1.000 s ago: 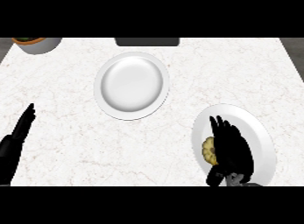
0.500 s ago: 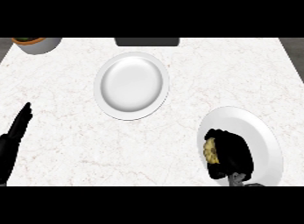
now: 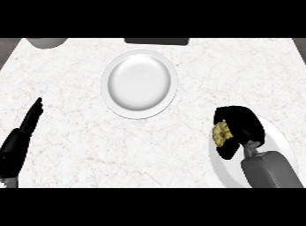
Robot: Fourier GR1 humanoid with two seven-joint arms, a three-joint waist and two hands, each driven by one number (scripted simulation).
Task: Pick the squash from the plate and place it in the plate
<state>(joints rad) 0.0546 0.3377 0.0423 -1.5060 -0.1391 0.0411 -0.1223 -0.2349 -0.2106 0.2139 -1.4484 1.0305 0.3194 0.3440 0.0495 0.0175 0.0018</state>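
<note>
right hand (image 3: 241, 128) curled around the squash (image 3: 221, 133) above the near-right plate (image 3: 275, 140)

the squash is yellow and bumpy, showing only at the hand's left side, over the plate's far-left rim. bare marble counter (image 3: 70, 106) lies between it and the far white plate (image 3: 139, 84) at centre. the left hand (image 3: 24, 134) rests open, fingers straight, near the left edge.

Far centre of counter (image 3: 70, 128): one plate (image 3: 139, 84). Near right: second plate (image 3: 230, 170), with squash (image 3: 220, 133) over its left part, inside right hand (image 3: 241, 126). Near left: left hand (image 3: 20, 140).
</note>
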